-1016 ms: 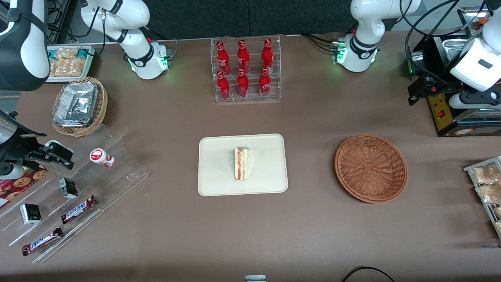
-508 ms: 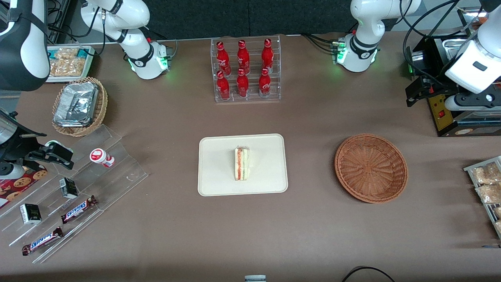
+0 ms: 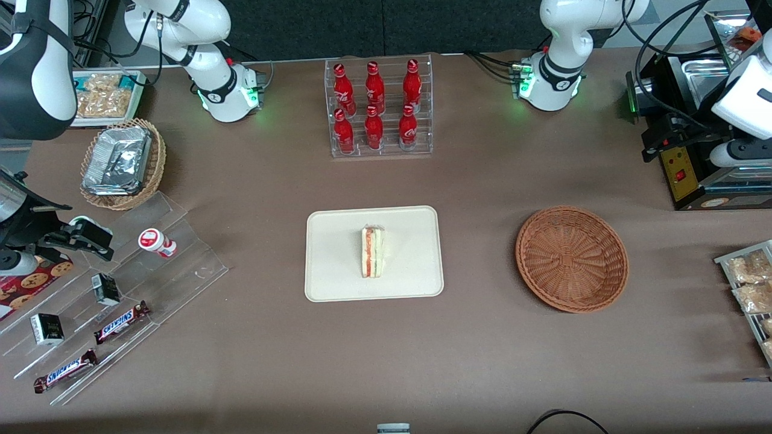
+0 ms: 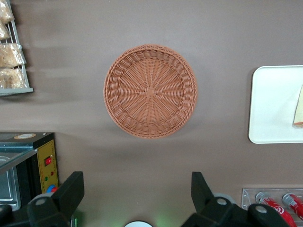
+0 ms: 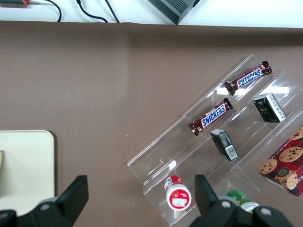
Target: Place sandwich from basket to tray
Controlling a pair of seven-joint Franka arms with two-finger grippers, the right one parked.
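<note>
My little three-cornered bread sandwich [image 3: 373,252] lies on the flat cream tray [image 3: 338,283]. The round brown wicker basket [image 3: 572,259] is empty, so my gripper [image 4: 136,189] hangs high above it, jaws wide, holding nothing.

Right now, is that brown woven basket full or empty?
Empty. The basket shows only bare weave; the sandwich lies on the tray. The open claw hangs above the table beside the basket.

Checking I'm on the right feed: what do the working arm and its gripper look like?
The left arm has glossy white shells with dark joint bands, black cables looping around it, and a base with a green light. Its gripper, up above the table near the basket, has two black, wedge-shaped fingers, set wide apart.
</note>
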